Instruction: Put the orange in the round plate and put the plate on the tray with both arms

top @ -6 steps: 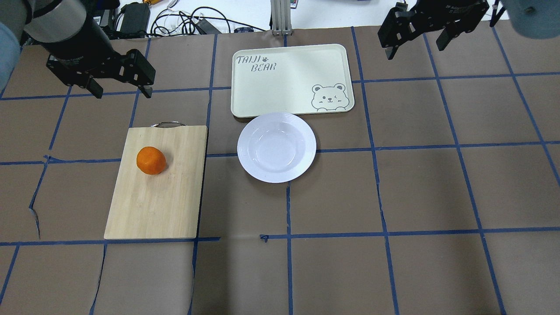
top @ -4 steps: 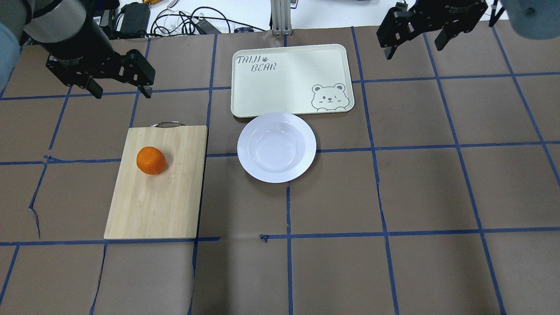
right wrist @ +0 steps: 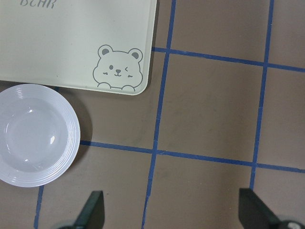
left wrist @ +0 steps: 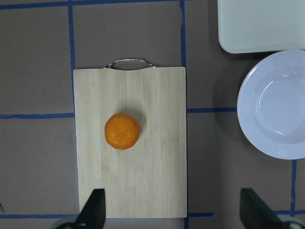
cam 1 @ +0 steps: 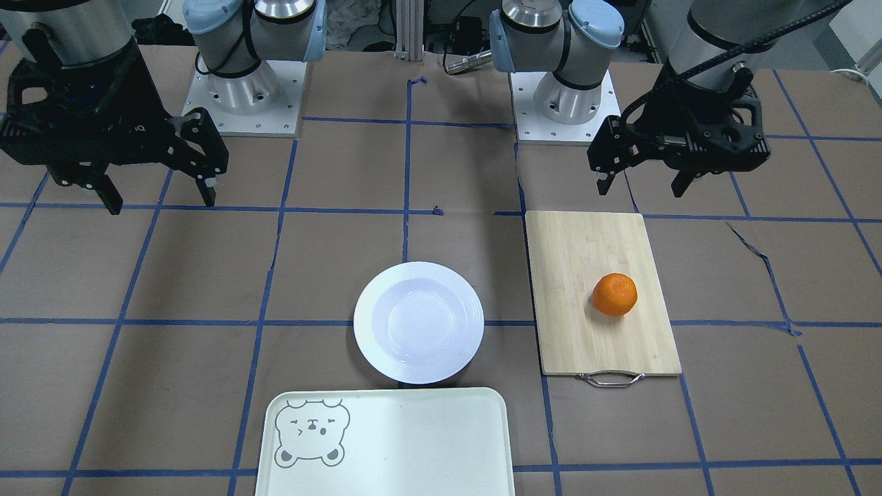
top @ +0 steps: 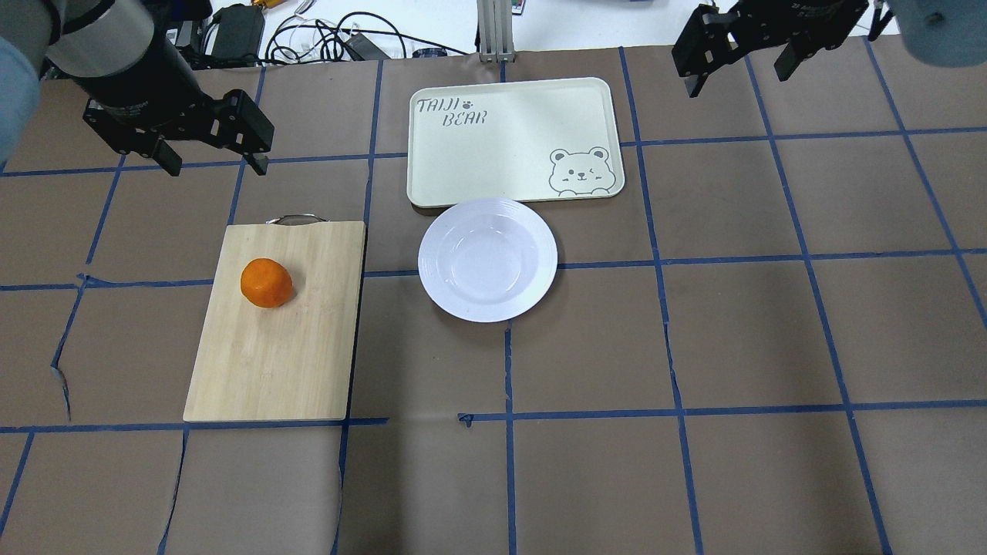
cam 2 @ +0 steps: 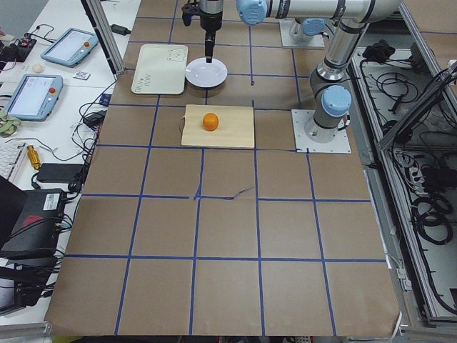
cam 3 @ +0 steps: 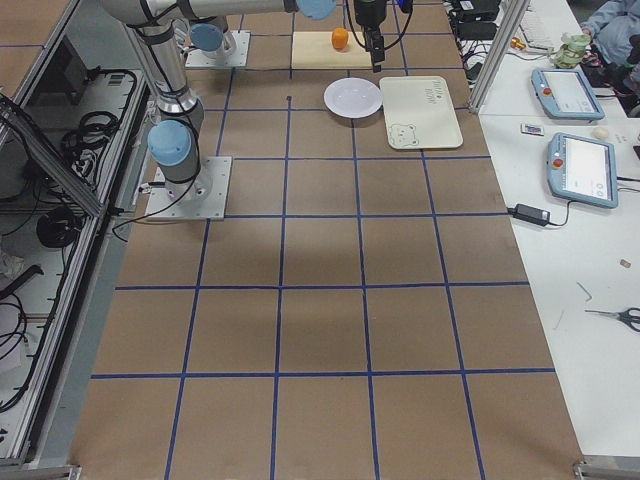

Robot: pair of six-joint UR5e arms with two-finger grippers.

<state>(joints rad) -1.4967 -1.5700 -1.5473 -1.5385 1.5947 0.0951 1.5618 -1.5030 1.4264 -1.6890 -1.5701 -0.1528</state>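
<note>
The orange (top: 266, 283) sits on a wooden cutting board (top: 277, 347) at the left; it also shows in the left wrist view (left wrist: 122, 131). An empty round plate (top: 487, 260) rests on the table at mid-table, touching the near edge of the tray (top: 513, 139), which has nothing on it. My left gripper (top: 217, 164) hangs open high above the board, well clear of the orange. Beyond the tray's right corner, my right gripper (top: 739, 81) is open and raised, holding nothing.
The board's metal handle (top: 297, 219) points toward the far side. Cables (top: 331, 35) and an aluminium post (top: 493, 31) line the far table edge. Brown paper with blue tape lines (top: 678, 401) covers the table.
The right gripper has shifted slightly farther back and to the right. The left gripper, orange, plate and tray have stayed where they were.
</note>
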